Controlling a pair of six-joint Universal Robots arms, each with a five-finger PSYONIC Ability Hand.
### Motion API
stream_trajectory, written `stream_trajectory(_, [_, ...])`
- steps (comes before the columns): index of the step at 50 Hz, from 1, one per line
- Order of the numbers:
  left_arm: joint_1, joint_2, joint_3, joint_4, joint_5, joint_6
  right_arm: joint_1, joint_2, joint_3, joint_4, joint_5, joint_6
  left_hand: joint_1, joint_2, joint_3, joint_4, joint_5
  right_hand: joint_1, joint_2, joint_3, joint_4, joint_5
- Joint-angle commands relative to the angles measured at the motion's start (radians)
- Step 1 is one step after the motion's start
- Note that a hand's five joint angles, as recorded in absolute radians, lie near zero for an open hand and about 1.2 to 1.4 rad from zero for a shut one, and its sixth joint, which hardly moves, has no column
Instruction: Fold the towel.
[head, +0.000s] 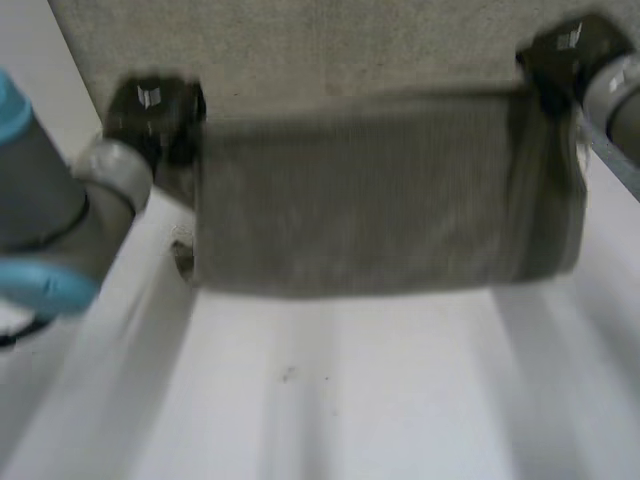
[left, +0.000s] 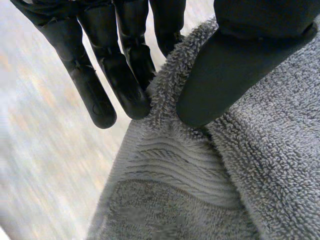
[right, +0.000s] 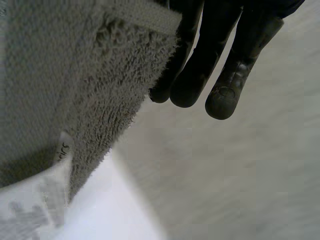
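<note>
Head view had the towel (head: 380, 200) raised off the table as a doubled, hanging band between the two hands. The left hand (head: 150, 110) sat at the band's left corner and the right hand (head: 565, 55) at its right corner, a touch farther back. That was a sensible hold: one hand per corner keeps the edge stretched and level, so it can be laid square on the table.

Up close from the left wrist, the thumb (left: 225, 75) was pressed down on the terry while the straight fingers (left: 125, 85) lay close together behind the hem, so the cloth was clamped between them. From the right wrist, the fingers (right: 200, 65) were straight and side by side against the back of the cloth, which hung from that hand. The thumb was hidden, so I judged it a pinch rather than saw one. A white tag (right: 35, 205) dangled at the hanging corner.

Nothing lay on the white top near the towel. The left arm (head: 50, 200) crowded the near left of the picture, well clear of the cloth. The free lower edge looked the likeliest trouble, since it could wrinkle once laid down.
</note>
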Motion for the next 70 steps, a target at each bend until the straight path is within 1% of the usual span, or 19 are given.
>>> stream_trajectory(1, [-0.002, -0.055, 0.4, 0.075, -0.013, -0.008, 0.008, 0.012, -0.131, -0.389, 0.041, 0.138, 0.204, 0.178, 0.177, 0.176, 0.202, 0.053, 0.06, 0.062, 0.054, 0.047])
stream_trajectory(3, [-0.002, -0.049, 0.421, 0.112, -0.013, -0.014, 0.01, -0.052, -0.074, -0.496, 0.048, 0.181, 0.204, 0.178, 0.177, 0.176, 0.202, 0.053, 0.06, 0.062, 0.054, 0.047])
stream_trajectory(5, [-0.001, -0.037, 0.412, 0.172, -0.02, -0.02, 0.01, -0.083, -0.025, -0.502, 0.045, 0.192, 0.204, 0.178, 0.177, 0.176, 0.202, 0.053, 0.06, 0.062, 0.054, 0.047])
stream_trajectory(11, [0.005, -0.019, 0.274, 0.177, -0.048, -0.022, 0.008, -0.164, 0.207, -0.44, 0.02, 0.197, 0.204, 0.178, 0.177, 0.176, 0.202, 0.053, 0.06, 0.062, 0.054, 0.047])
stream_trajectory(13, [0.01, -0.003, 0.117, 0.178, -0.048, -0.009, 0.01, -0.17, 0.267, -0.404, 0.003, 0.192, 0.204, 0.178, 0.177, 0.176, 0.202, 0.053, 0.06, 0.062, 0.054, 0.047])
stream_trajectory(14, [0.01, -0.003, 0.116, 0.178, -0.048, -0.009, 0.01, -0.17, 0.324, -0.365, -0.021, 0.19, 0.204, 0.178, 0.177, 0.176, 0.202, 0.053, 0.06, 0.062, 0.054, 0.047])
stream_trajectory(16, [0.016, 0.003, -0.055, 0.184, -0.042, -0.008, 0.01, -0.164, 0.38, -0.326, -0.046, 0.189, 0.204, 0.178, 0.177, 0.176, 0.202, 0.053, 0.06, 0.062, 0.054, 0.047])
stream_trajectory(17, [0.016, 0.003, -0.056, 0.184, -0.042, -0.008, 0.01, -0.158, 0.44, -0.294, -0.075, 0.187, 0.204, 0.178, 0.177, 0.176, 0.202, 0.053, 0.06, 0.062, 0.054, 0.047])
stream_trajectory(20, [0.016, -0.008, -0.204, 0.191, -0.042, -0.008, 0.008, -0.152, 0.505, -0.275, -0.098, 0.183, 0.204, 0.178, 0.177, 0.176, 0.202, 0.053, 0.06, 0.062, 0.054, 0.047])
stream_trajectory(22, [0.016, -0.014, -0.269, 0.192, -0.042, -0.008, 0.007, -0.123, 0.629, -0.275, -0.132, 0.16, 0.204, 0.178, 0.177, 0.176, 0.202, 0.053, 0.06, 0.062, 0.054, 0.047])
stream_trajectory(27, [0.018, -0.087, -0.446, 0.186, -0.042, -0.006, 0.004, -0.065, 0.761, -0.275, -0.146, 0.099, 0.204, 0.178, 0.177, 0.176, 0.202, 0.053, 0.06, 0.062, 0.054, 0.047])
stream_trajectory(33, [0.018, -0.098, -0.533, 0.181, -0.042, -0.006, -0.044, -0.064, 0.884, -0.278, -0.149, 0.055, 0.204, 0.178, 0.177, 0.176, 0.202, 0.053, 0.06, 0.062, 0.054, 0.047])
stream_trajectory(38, [0.019, -0.065, -0.588, 0.18, -0.042, 0.004, -0.099, -0.142, 0.945, -0.306, -0.176, 0.06, 0.202, 0.175, 0.174, 0.174, 0.199, 0.053, 0.06, 0.062, 0.054, 0.047])
stream_trajectory(43, [0.048, 0.007, -0.614, 0.191, -0.045, 0.026, -0.153, -0.184, 0.994, -0.346, -0.233, 0.071, -0.15, -0.176, -0.178, -0.178, -0.152, 0.053, 0.06, 0.062, 0.054, 0.047])
stream_trajectory(49, [0.074, 0.024, -0.617, 0.189, -0.043, 0.027, -0.19, -0.193, 1.013, -0.367, -0.255, 0.078, -0.318, -0.344, -0.346, -0.346, -0.32, 0.053, 0.06, 0.062, 0.054, 0.047])
stream_trajectory(51, [0.084, 0.017, -0.617, 0.191, -0.043, 0.027, -0.193, -0.192, 1.01, -0.367, -0.255, 0.078, -0.502, -0.528, -0.53, -0.53, -0.504, 0.053, 0.06, 0.062, 0.054, 0.047])
stream_trajectory(53, [0.087, 0.014, -0.617, 0.191, -0.045, 0.027, -0.197, -0.19, 1.01, -0.369, -0.256, 0.078, -0.547, -0.573, -0.574, -0.574, -0.549, 0.053, 0.06, 0.062, 0.054, 0.047])
stream_trajectory(61, [0.107, -0.018, -0.615, 0.209, -0.045, 0.027, -0.199, -0.184, 1.013, -0.376, -0.256, 0.078, -0.538, -0.564, -0.566, -0.566, -0.541, 0.053, 0.06, 0.062, 0.054, 0.047])
stream_trajectory(70, [0.122, -0.029, -0.619, 0.221, -0.039, 0.026, -0.199, -0.178, 1.014, -0.379, -0.256, 0.078, -0.389, -0.415, -0.416, -0.416, -0.391, 0.053, 0.06, 0.062, 0.054, 0.047])
